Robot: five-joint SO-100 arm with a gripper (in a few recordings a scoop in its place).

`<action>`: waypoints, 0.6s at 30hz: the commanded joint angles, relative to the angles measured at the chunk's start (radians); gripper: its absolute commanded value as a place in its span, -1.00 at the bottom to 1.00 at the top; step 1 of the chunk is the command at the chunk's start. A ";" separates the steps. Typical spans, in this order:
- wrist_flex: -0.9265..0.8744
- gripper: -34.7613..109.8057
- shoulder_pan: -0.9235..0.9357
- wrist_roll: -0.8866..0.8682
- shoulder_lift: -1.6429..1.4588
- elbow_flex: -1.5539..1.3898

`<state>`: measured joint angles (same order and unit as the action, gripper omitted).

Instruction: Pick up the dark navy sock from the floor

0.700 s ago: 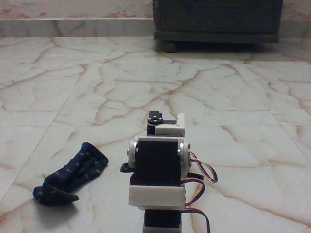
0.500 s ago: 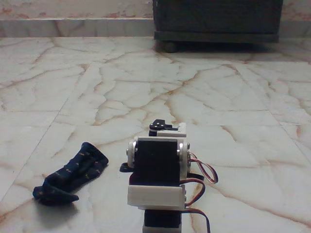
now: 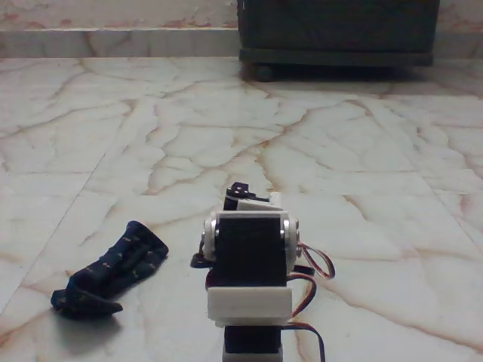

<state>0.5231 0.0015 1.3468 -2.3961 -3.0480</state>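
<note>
Rising from the bottom edge of the fixed view, the arm (image 3: 250,283) shows its back to the camera — black servo blocks in white brackets, with red and black wires looping off to its right. It seems folded low and close over its own base, which reads as a rest or starting pose, not a reach. Just past the top bracket a small black-and-white piece (image 3: 245,197) peeks out; that is probably the wrist end, but the gripper's fingers are hidden behind the arm's body, so I cannot tell whether they stand wide or narrow, and nothing suggests they hold anything.

Left of the arm, near it but clearly apart, the dark navy sock (image 3: 109,270) lies flat and slightly crumpled on the floor (image 3: 362,151), running diagonally from a rounded end near the arm's shoulder height down to a bunched end toward the lower left. It is untouched — the pick has not begun. To get there the arm would likely have to swing left and lower its tip onto the fabric.

Farther back, glossy veined tiles stretch to a dark cabinet (image 3: 339,30) with a round foot.
</note>
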 commanded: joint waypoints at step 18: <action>-0.769 -0.48 -0.359 -0.618 0.313 0.522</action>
<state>-0.2439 -0.3237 0.7609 -2.1154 -2.5694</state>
